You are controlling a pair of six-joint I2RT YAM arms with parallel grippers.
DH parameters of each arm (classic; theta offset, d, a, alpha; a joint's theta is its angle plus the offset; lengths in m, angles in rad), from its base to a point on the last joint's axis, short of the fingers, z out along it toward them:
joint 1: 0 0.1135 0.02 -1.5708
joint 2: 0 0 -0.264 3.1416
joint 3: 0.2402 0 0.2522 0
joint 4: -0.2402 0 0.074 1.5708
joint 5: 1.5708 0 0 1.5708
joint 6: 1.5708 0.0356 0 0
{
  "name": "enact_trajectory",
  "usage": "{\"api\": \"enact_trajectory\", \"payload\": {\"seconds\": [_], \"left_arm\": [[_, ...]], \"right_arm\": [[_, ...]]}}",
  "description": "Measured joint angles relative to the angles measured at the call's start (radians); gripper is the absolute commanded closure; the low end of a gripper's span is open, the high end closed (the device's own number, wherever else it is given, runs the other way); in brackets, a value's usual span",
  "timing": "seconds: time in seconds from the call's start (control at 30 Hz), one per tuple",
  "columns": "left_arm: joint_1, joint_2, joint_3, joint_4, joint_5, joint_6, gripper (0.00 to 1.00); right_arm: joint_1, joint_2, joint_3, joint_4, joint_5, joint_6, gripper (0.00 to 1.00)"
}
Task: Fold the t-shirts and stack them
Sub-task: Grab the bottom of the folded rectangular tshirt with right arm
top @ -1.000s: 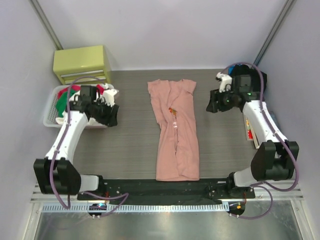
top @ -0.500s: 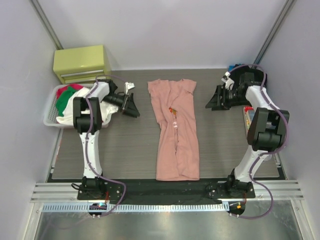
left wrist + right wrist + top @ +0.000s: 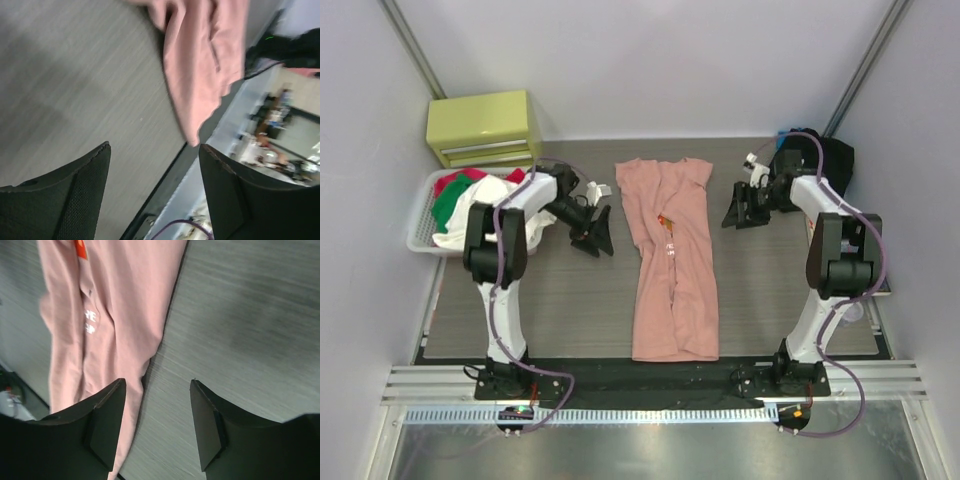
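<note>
One of the t-shirts, the salmon-pink one (image 3: 672, 262), lies folded into a long strip down the middle of the table, its small print facing up. My left gripper (image 3: 598, 238) hovers open just left of its upper part, with nothing between the fingers. The left wrist view shows the pink cloth (image 3: 200, 65) beyond the open left gripper (image 3: 155, 147). My right gripper (image 3: 731, 217) is open and empty to the right of the shirt's upper part. In the right wrist view the shirt's edge (image 3: 115, 305) runs under the left finger of the right gripper (image 3: 157, 381).
A white basket (image 3: 421, 236) heaped with red, green and white clothes sits at the left edge. A yellow-green drawer box (image 3: 485, 127) stands behind it. A dark bundle (image 3: 837, 155) lies in the back right corner behind the right arm.
The left arm swung from the basket over to the pink shirt's left side and its jaws widened. The right gripper edged left toward the shirt.
</note>
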Motion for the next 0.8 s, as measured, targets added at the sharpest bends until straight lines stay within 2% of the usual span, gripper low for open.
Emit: {"api": "enact_trajectory", "payload": {"seconds": [0.03, 0.1, 0.13, 0.17, 0.2, 0.23, 0.27, 0.3, 0.33, 0.37, 0.43, 0.53, 0.67, 0.8], "left_arm": [[-0.021, -0.065, -0.064, 0.054, -0.087, -0.029, 0.37], [-0.085, -0.214, -0.150, 0.128, -0.251, -0.076, 0.55], [-0.126, -0.290, -0.178, 0.164, -0.315, -0.094, 0.84], [-0.161, -0.349, -0.191, 0.187, -0.363, -0.111, 0.96], [-0.204, -0.420, -0.204, 0.219, -0.421, -0.129, 1.00], [-0.250, -0.494, -0.218, 0.250, -0.468, -0.134, 1.00], [-0.274, -0.536, -0.227, 0.262, -0.489, -0.150, 0.96], [-0.291, -0.581, -0.244, 0.279, -0.506, -0.158, 0.85], [-0.291, -0.617, -0.270, 0.291, -0.513, -0.163, 0.54], [-0.281, -0.640, -0.301, 0.293, -0.516, -0.171, 0.43], [-0.249, -0.641, -0.367, 0.298, -0.486, -0.183, 0.34], [-0.204, -0.537, -0.428, 0.288, -0.425, -0.190, 0.30], [-0.172, -0.349, -0.431, 0.274, -0.306, -0.197, 0.29], [-0.170, -0.288, -0.432, 0.274, -0.232, -0.194, 0.28]], "right_arm": [[0.022, -0.024, -0.033, 0.014, 0.048, -0.011, 0.46], [0.074, -0.090, -0.095, 0.032, 0.119, -0.030, 0.63], [0.098, -0.130, -0.124, 0.043, 0.137, -0.038, 0.67], [0.119, -0.175, -0.153, 0.055, 0.146, -0.042, 0.65], [0.139, -0.221, -0.177, 0.055, 0.149, -0.044, 0.59], [0.152, -0.265, -0.198, 0.051, 0.149, -0.043, 0.48], [0.155, -0.304, -0.215, 0.049, 0.145, -0.044, 0.44], [0.152, -0.346, -0.236, 0.046, 0.141, -0.044, 0.41], [0.145, -0.384, -0.260, 0.045, 0.137, -0.045, 0.38], [0.138, -0.422, -0.290, 0.047, 0.130, -0.048, 0.37], [0.126, -0.484, -0.355, 0.038, 0.120, -0.048, 0.36], [0.121, -0.516, -0.426, 0.009, 0.097, -0.049, 0.40], [0.122, -0.487, -0.451, -0.024, 0.061, -0.066, 0.43], [0.122, -0.454, -0.457, -0.042, 0.019, -0.090, 0.41]]}}
